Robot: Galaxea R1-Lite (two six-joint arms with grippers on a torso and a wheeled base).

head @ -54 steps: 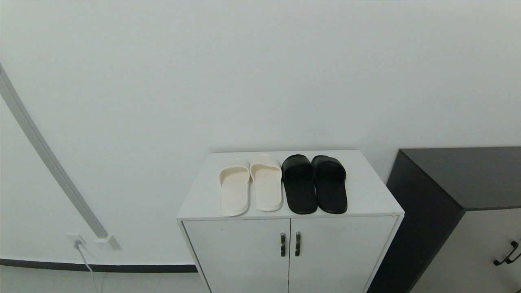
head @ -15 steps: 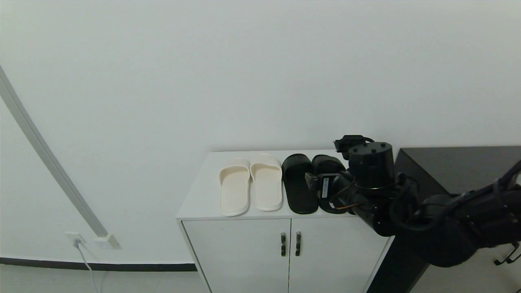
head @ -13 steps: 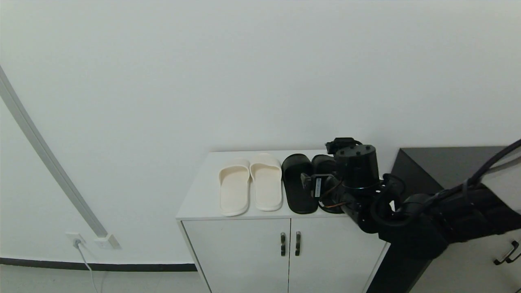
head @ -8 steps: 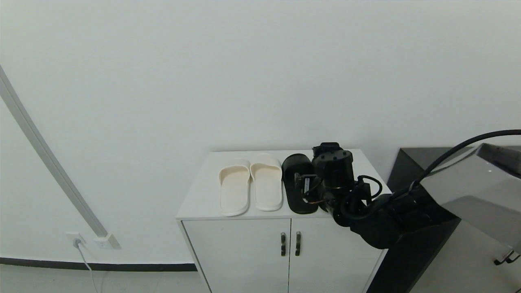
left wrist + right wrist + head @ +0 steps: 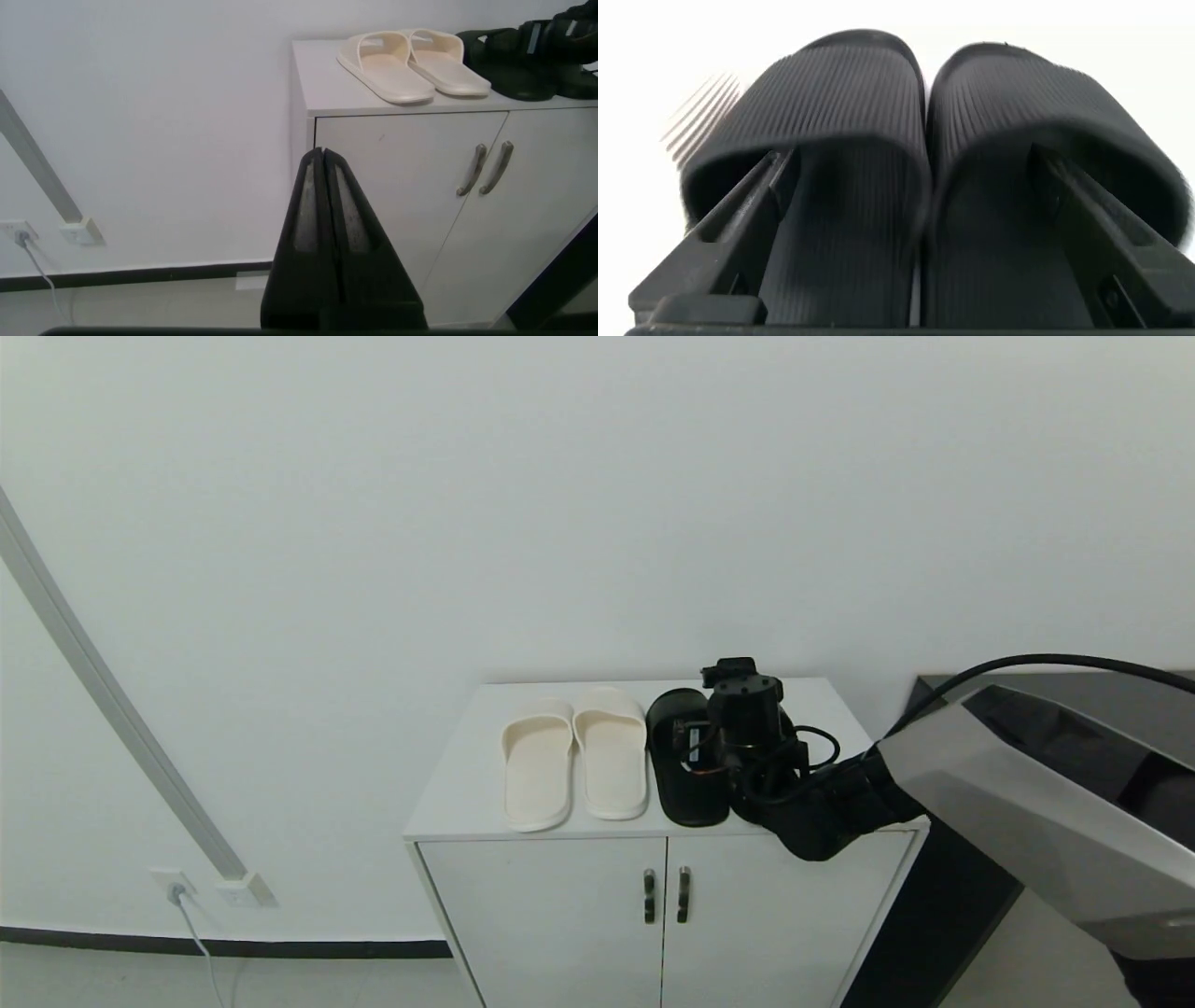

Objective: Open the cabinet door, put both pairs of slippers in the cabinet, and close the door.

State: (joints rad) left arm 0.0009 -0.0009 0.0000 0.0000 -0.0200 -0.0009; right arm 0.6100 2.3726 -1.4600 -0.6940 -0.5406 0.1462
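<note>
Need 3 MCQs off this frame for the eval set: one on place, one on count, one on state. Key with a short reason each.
1. Where is the black pair?
A) on top of the cabinet
B) inside it
C) on the floor

2. How many cream slippers are there?
A) one
B) two
C) four

3. The doors are:
A) both shut
B) one open
C) both open

Key:
1 A: the black pair lies on the white top, beside the cream slippers.
2 B: two cream ones lie side by side.
3 A: both doors sit flush, their handles next to each other at the middle seam.
</note>
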